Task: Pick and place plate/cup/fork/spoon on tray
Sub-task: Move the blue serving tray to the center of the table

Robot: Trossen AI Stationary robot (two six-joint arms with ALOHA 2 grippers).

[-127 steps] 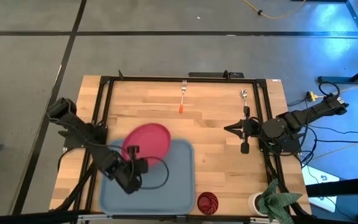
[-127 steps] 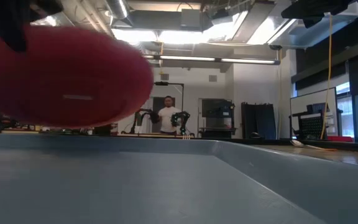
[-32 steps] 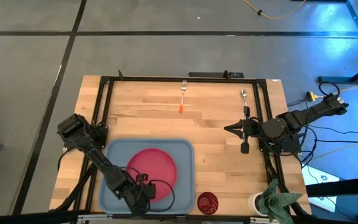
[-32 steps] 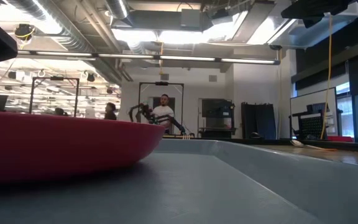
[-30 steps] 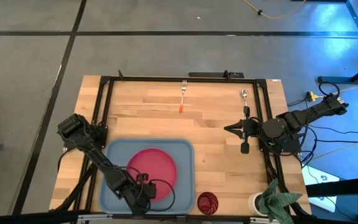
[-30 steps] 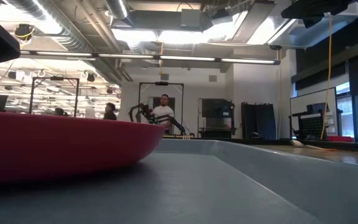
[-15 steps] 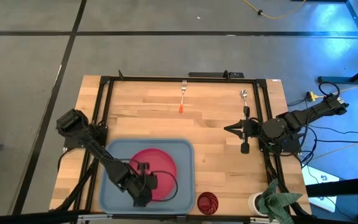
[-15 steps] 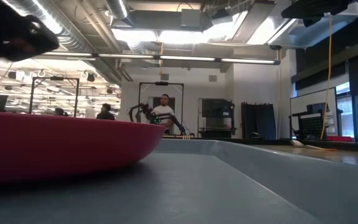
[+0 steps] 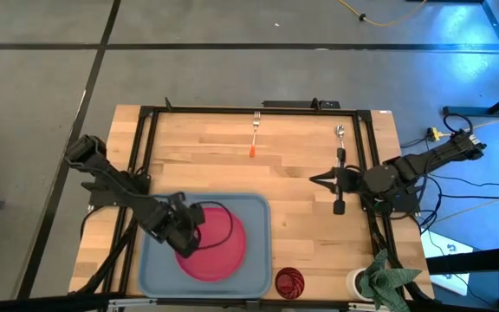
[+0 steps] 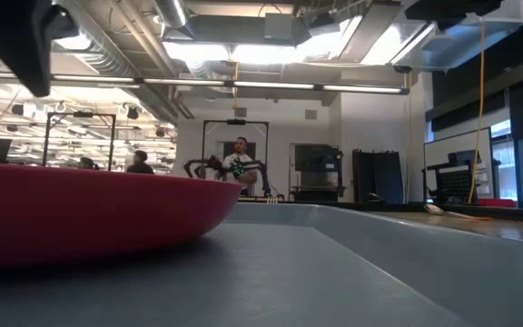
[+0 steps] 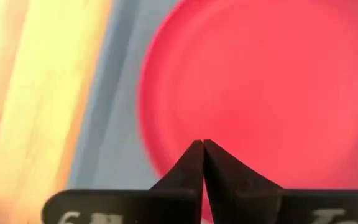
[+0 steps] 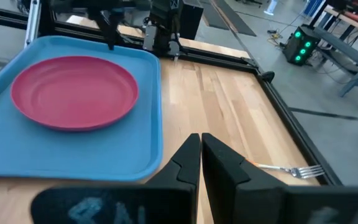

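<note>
The plate (image 9: 214,241) lies flat inside the tray (image 9: 254,208), at the worktop's (image 9: 301,186) 7 o'clock, so that step looks finished. The left tool (image 9: 187,232) hangs over the plate's 9 o'clock edge, its jaws pressed together on nothing; a second ago it stood wide apart nearer the tray's 6 o'clock rim and has since lifted away. The right tool (image 9: 316,179) waits at 3 o'clock, jaws together and empty, unmoved. Cup (image 9: 289,282), fork (image 9: 255,132) and spoon (image 9: 340,132) remain outside the tray.
</note>
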